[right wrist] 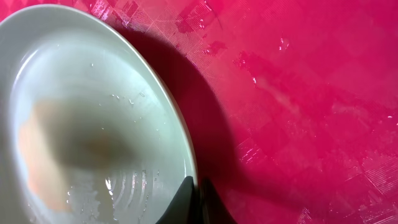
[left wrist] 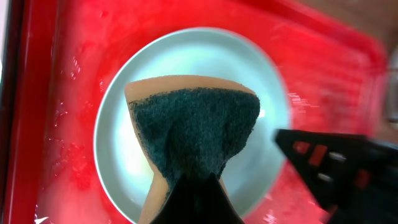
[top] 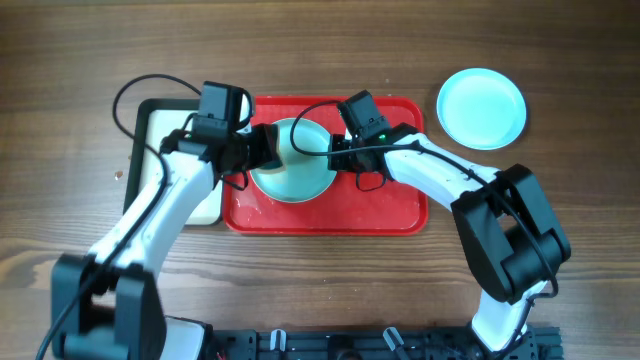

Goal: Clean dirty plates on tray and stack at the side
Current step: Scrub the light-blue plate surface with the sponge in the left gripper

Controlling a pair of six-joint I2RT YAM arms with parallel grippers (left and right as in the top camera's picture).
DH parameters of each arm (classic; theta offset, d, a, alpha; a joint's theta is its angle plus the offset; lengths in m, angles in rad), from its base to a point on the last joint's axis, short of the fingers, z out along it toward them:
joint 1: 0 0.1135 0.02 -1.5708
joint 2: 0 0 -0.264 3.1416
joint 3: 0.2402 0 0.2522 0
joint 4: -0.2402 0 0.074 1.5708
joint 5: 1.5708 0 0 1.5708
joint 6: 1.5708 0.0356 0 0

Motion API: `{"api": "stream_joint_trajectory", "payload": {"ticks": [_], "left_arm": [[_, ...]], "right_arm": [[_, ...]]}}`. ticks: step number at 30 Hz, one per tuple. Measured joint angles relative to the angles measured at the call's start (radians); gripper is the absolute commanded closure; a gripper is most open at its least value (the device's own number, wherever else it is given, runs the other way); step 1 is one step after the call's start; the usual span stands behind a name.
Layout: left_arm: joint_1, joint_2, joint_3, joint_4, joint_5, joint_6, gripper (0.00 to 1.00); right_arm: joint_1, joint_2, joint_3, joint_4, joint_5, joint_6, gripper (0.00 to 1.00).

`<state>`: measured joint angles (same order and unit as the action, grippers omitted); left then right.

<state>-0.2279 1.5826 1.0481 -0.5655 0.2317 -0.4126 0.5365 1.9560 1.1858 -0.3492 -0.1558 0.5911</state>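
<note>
The left fingers (left wrist: pixel 193 200) are clenched on a sponge (left wrist: pixel 196 130), orange with a dark green rough side, and this rough side faces the camera. The sponge hangs over the middle of a pale plate (left wrist: pixel 186 53); whether it touches the plate I cannot tell. The right fingers (right wrist: pixel 196 198) are closed on the rim of the same plate, at its right edge. A dark shadow lies under that edge, so I think it is raised a little. Drops of water show inside the plate.

The plate lies on the red tray (left wrist: pixel 53 81), which is wet. A second plate (top: pixel 481 108), pale blue, sits on the table (top: pixel 570 40) to the right, well apart from the tray. I see no third plate.

I judge that the step in hand is the scrubbing of this plate. The next move calls for the sponge to rub across the plate while the right fingers hold it firm. After that the plate must go onto the second plate.
</note>
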Motion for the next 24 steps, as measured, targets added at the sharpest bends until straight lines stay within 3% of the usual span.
{"api": "stream_joint_trajectory", "payload": {"ticks": [10, 24], "left_arm": [[-0.001, 0.212, 0.000, 0.070, -0.042, -0.014, 0.96], [-0.076, 0.252, 0.008, 0.128, -0.047, -0.035, 0.96]], "right_arm": [[0.000, 0.000, 0.000, 0.002, 0.000, 0.000, 0.96], [-0.003, 0.004, -0.001, 0.016, -0.012, -0.021, 0.96]]}}
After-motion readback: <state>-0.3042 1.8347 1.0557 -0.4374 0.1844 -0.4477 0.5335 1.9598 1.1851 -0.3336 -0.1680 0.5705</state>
